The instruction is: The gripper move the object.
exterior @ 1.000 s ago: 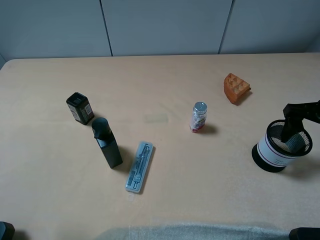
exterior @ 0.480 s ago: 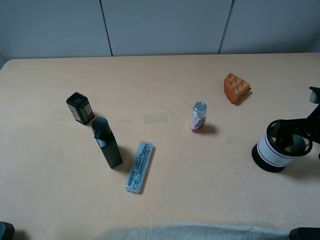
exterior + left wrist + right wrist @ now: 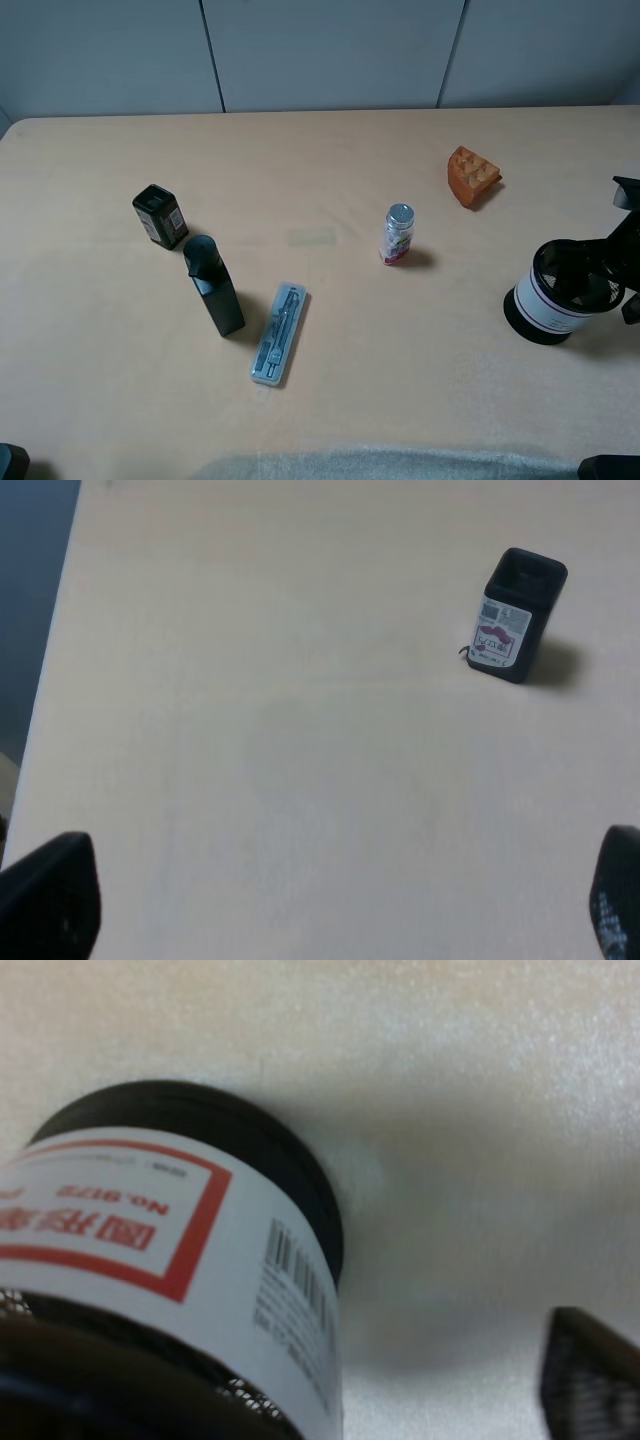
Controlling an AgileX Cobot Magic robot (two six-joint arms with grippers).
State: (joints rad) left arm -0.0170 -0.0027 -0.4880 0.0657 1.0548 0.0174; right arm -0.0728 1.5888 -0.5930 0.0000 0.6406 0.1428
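A pale beige table (image 3: 330, 400) fills most of the exterior high view, matt and evenly lit, with only soft shadows on it. Behind its far edge stands a light grey wall (image 3: 330, 50) of flat panels, split by two thin dark seams (image 3: 212, 55). Along the table's near edge runs a paler grey strip (image 3: 380, 465) (what it is cannot be told). In the left wrist view, dark blue-grey floor (image 3: 30, 580) shows past the table's side

The pen cup (image 3: 200, 1120) carries a label (image 3: 200, 1290) reading "No.9172" beside a barcode (image 3: 300, 1280).
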